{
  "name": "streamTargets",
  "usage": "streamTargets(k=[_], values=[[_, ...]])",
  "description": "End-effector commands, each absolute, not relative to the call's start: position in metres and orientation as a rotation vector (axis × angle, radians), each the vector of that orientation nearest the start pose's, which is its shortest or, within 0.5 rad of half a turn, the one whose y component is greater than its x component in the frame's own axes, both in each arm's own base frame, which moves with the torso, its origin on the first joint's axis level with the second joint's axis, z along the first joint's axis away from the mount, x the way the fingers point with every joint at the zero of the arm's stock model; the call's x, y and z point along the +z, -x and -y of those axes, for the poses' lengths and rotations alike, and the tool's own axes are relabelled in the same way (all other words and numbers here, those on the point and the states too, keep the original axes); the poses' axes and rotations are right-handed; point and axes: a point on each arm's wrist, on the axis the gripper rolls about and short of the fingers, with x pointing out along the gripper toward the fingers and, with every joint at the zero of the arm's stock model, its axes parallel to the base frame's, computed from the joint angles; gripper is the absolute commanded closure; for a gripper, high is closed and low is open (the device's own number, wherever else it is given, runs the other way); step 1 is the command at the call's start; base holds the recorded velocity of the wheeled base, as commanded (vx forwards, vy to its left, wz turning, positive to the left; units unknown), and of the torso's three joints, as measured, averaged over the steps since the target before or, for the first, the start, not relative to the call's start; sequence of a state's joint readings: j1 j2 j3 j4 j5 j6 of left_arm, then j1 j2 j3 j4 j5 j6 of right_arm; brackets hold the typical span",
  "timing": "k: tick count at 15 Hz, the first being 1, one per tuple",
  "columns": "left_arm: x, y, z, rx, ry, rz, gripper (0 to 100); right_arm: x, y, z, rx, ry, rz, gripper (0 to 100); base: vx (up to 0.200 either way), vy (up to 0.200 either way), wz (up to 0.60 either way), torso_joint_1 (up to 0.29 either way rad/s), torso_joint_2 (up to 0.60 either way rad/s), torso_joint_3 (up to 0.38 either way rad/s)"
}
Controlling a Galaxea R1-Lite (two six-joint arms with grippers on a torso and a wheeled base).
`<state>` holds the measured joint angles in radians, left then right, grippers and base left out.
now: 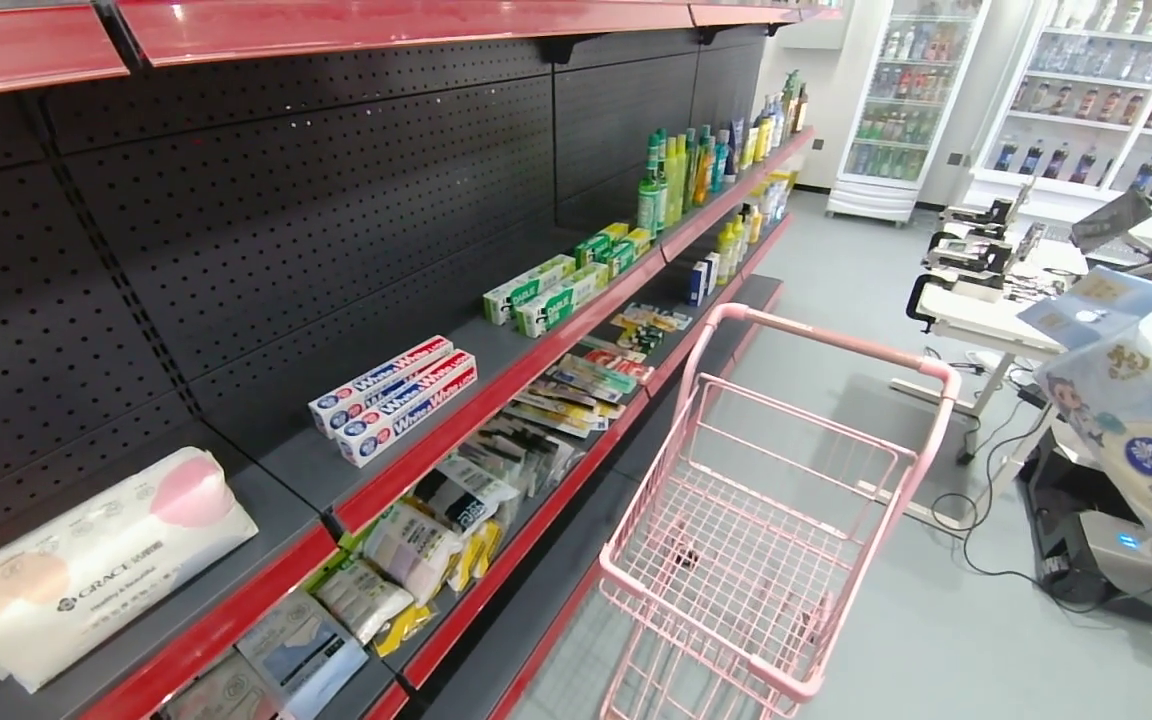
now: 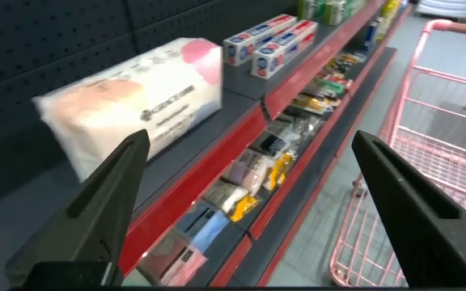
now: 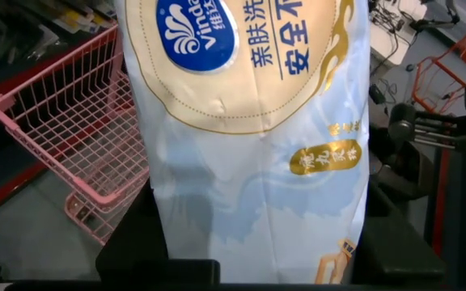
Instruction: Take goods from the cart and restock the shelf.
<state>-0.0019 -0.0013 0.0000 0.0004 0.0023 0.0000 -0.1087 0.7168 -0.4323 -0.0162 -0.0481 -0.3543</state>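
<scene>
beside the pink cart [image 1: 829, 343], right hand [image 3: 261, 242] clamps a pale-blue, cream-labelled pack [image 3: 249, 137]; left hand [image 2: 251, 141] gapes empty.

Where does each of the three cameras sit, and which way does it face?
Head view: on the robot's head, facing forward and down at the shelf and the pink cart; the blue pack at its right edge.
Left wrist view: on the left wrist, facing along the shelf; the open left hand frames the white pack.
Right wrist view: on the right wrist, facing the blue pack, which the right hand grips.
Shared: the pink cart, in all three.
</scene>
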Motion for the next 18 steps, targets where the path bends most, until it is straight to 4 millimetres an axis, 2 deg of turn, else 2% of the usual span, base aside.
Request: streamTargets(k=[1,18], values=[[0.0755,0.0228,-0.0001,0.002,0.0,0.0,0,0.1925,-0.0621,0.0077,-0.102,0.343,-0.3,100,0.0,0.0,0.6,0.002,0.0,0.002],[0.0755,0.0228,-0.0001,0.002,-0.002,0.0,0,0.1916,-0.0601,0.0074,-0.098,0.355,-0.294,100,0.0,0.0,0.6,0.003,0.0,0.001]])
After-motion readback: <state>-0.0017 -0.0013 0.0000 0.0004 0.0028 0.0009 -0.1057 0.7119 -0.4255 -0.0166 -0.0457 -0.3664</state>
